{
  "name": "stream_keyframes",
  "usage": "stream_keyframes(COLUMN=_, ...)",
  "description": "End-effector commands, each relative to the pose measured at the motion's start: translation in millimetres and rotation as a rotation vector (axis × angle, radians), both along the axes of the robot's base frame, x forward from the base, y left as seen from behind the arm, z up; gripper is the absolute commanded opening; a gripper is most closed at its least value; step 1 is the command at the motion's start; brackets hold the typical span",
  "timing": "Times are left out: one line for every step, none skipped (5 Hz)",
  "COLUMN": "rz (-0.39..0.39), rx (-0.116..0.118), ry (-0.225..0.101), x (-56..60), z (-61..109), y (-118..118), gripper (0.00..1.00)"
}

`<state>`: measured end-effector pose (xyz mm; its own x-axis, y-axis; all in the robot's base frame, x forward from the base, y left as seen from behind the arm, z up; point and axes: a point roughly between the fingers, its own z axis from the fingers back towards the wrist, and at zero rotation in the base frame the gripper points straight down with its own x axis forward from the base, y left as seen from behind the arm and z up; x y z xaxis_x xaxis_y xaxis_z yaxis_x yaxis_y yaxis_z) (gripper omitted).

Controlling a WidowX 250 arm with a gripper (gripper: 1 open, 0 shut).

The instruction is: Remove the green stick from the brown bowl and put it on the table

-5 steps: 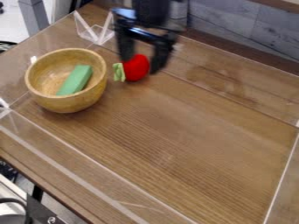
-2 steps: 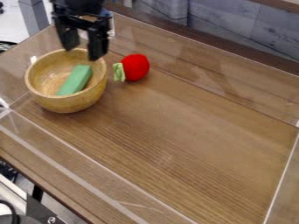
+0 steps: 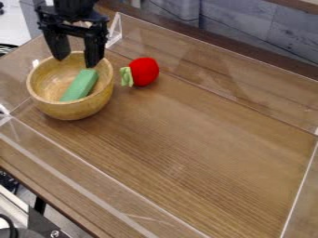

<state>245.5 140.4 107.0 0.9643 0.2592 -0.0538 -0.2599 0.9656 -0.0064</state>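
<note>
A black gripper hangs over the far rim of the bowl, its two fingers spread wide and holding nothing. The green stick lies inside the bowl, tilted against its right wall. A red toy fruit sits on the table just right of the bowl. Clear acrylic walls edge the tabletop.

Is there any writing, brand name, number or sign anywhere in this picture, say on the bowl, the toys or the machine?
None can be read.
The brown bowl, the green stick inside it, the red toy fruit and the table are all plain.
The gripper above the bowl is dark and shows no legible marking at this size.
</note>
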Motion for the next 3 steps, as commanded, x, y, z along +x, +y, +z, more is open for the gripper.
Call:
stream_keyframes(rz=0.003, rx=0.015, ry=-0.025, x=0.1, z=-3.0, y=20, gripper=1.0)
stream_keyframes(rz=-0.014, rx=0.011, ry=-0.033, x=1.2, z=-14.9, y=33, gripper=1.0)
stream_keyframes(rz=-0.004, rx=0.01, ry=-0.037, x=5.7, z=-25.0, y=28, gripper=1.0)
